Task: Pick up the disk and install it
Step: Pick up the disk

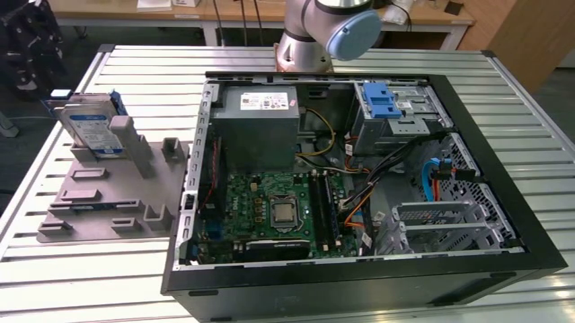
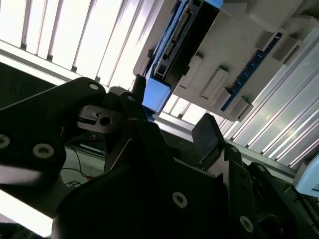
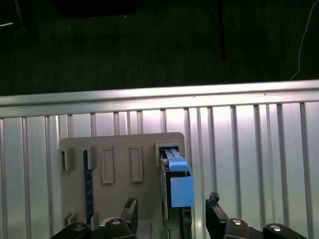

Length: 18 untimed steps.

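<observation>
Pick step: gripper [image 3: 172, 204] jaws apart, above disk [image 3: 179, 186] upright in grey holder [image 3: 119, 149] near tabletop [image 3: 249, 149] edge; grasp needs square descent.

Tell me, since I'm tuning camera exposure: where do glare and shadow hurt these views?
Exterior view: strong glare on the table slats, the gripper lost in dark shadow, the disk plainly lit. Second wrist view: the table slats blow out white while the gripper is a dark silhouette. First wrist view: bright glare across the slats, near-black beyond the table edge.
</observation>
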{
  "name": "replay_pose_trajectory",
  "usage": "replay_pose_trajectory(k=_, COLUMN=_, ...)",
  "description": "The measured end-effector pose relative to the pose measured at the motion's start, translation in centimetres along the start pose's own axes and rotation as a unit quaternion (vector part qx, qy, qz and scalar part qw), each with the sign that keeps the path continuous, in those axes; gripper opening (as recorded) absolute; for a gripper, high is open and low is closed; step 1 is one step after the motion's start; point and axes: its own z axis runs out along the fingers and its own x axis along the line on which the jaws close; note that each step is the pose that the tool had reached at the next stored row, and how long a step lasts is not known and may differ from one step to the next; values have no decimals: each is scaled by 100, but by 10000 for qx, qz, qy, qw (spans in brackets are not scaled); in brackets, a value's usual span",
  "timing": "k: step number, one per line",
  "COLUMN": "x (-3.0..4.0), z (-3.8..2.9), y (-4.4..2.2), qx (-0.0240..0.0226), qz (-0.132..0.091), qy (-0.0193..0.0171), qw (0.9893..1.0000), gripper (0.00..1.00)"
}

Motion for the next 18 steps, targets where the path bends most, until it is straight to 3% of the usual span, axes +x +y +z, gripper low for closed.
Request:
replay_pose_trajectory(k=1, x=-5, z=18, y=2, qx=3, qz=-20, qy=0, qw=10000, gripper=64)
replay_pose_trajectory(k=18, x=-79, z=311, y=88, qx=10, qz=-36, qy=0, qw=10000, gripper=64)
